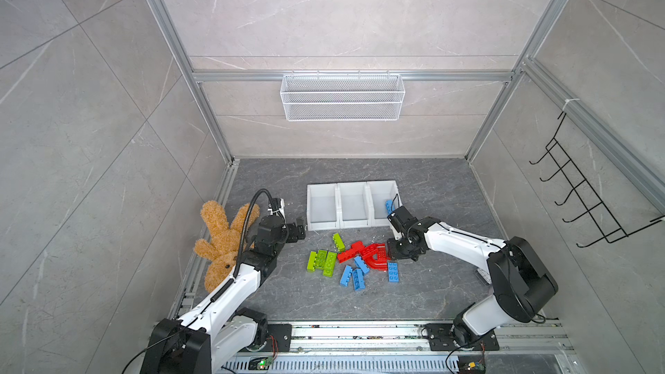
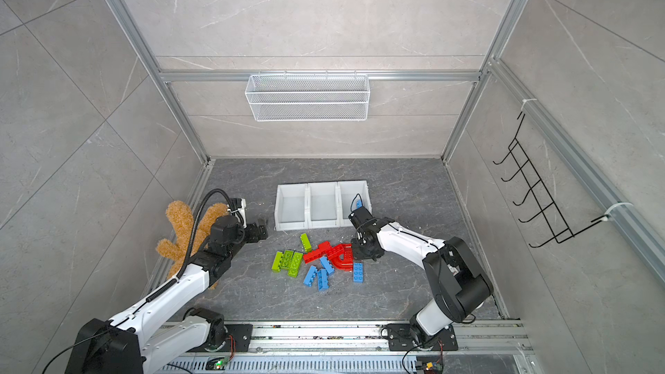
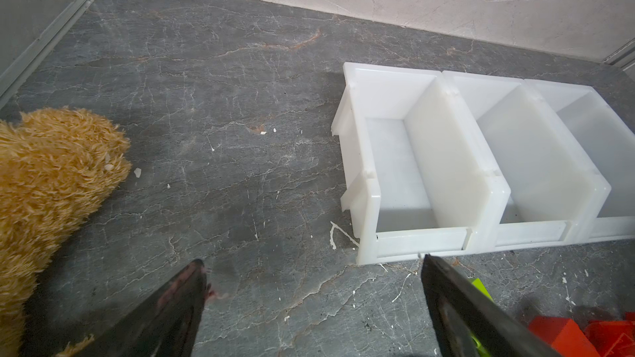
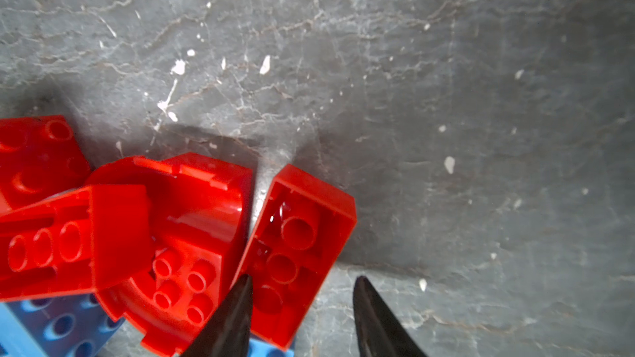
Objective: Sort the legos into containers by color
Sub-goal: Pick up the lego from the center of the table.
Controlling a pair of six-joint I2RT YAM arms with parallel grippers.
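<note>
Brown plush toy [image 1: 219, 242] at left; left gripper [image 3: 312, 259], jaws wide and empty, near three joined white plastic bins [image 1: 354, 224]; green, red and blue studded plastic legos [image 1: 351, 254] heaped before them, one blue brick [image 1: 388, 205] in the rightmost bin; right gripper [image 4: 302, 281], jaws partly apart, over an upturned red brick [image 4: 302, 228], not clamped

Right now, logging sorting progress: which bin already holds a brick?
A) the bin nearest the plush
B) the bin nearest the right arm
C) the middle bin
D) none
B: a blue brick sits in that end bin; the middle bin and left bin show only white.
</note>
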